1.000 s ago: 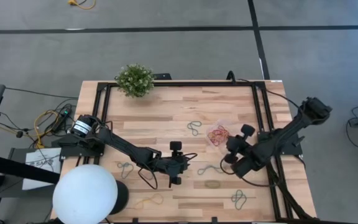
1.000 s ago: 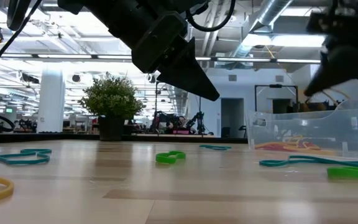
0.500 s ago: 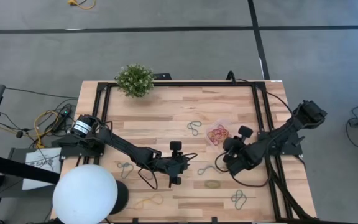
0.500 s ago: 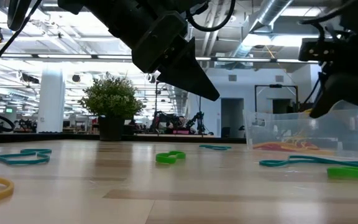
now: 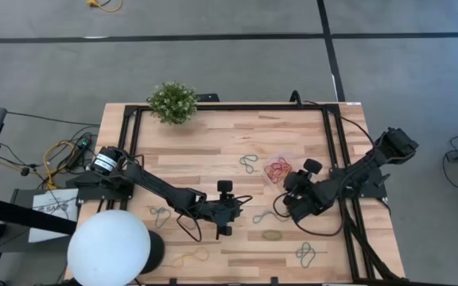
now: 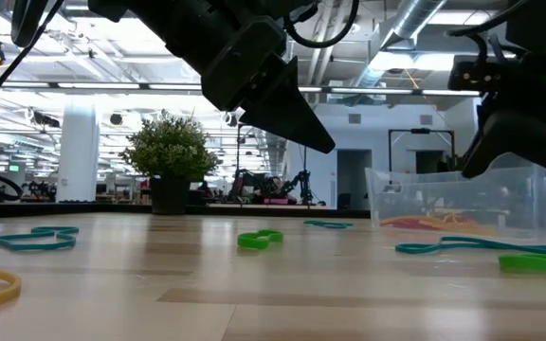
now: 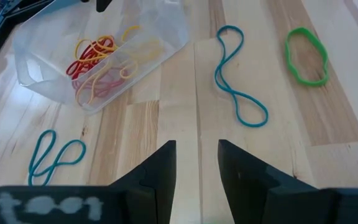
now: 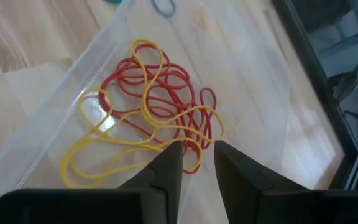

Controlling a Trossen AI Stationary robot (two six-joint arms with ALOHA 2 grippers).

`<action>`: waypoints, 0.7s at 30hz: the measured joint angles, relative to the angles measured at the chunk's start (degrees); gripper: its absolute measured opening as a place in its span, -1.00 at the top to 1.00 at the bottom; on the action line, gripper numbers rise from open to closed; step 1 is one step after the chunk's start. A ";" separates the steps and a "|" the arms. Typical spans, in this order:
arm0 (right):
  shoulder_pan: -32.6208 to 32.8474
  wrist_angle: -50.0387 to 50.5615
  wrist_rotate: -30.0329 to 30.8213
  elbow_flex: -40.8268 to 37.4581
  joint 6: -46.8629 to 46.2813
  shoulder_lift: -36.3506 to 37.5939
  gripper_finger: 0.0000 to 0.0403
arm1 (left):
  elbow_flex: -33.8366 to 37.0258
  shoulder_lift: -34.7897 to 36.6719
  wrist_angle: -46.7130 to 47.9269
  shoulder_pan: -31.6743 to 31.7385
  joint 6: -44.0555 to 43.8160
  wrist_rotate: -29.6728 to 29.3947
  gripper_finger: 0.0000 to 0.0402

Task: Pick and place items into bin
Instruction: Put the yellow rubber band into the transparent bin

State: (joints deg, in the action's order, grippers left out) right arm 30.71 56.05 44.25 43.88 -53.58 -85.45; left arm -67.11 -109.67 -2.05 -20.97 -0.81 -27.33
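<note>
The clear bin (image 5: 279,169) stands on the table right of centre and holds red and yellow bands (image 8: 160,106). Loose bands lie flat on the wood: a teal one (image 5: 267,215), a green one (image 5: 272,235), another teal one (image 5: 248,164), and others near the front edge. My right gripper (image 5: 291,193) is open by a narrow gap, just above the bin's near-right side (image 8: 197,163). My left gripper (image 5: 237,208) is open and hovers above the table centre, with the teal band (image 7: 238,81) and green band (image 7: 306,56) ahead of it.
A potted plant (image 5: 172,102) stands at the far left corner. A black frame rail (image 5: 332,151) runs beside the bin on the right. A white lamp dome (image 5: 108,246) covers the near left corner. A yellow band (image 5: 191,257) and a teal band (image 5: 161,214) lie near left.
My right gripper has opened a little and has come down to just above the bin's rim. The left arm has kept still.
</note>
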 joint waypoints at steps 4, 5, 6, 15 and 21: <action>1.25 0.21 1.33 1.14 0.02 0.00 0.55 | 0.00 0.35 -0.34 -0.30 -0.03 0.07 0.45; 1.76 0.43 1.98 1.69 0.02 0.00 0.55 | -0.30 0.44 -0.13 -0.34 -0.41 0.40 0.45; 2.47 0.67 2.97 2.33 0.04 0.00 0.55 | -0.75 0.73 0.92 -0.43 -1.04 1.02 0.45; 13.47 1.89 10.65 10.47 0.36 0.07 0.55 | -11.65 7.35 30.09 -2.94 -7.88 7.58 0.45; 22.25 -6.74 14.33 11.56 9.70 0.07 0.55 | -14.88 8.62 38.22 -5.99 -15.37 14.51 0.45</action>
State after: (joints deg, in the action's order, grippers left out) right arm 52.97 49.31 58.59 55.44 -43.88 -85.38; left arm -82.00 -101.05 36.17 -26.96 -16.18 -12.83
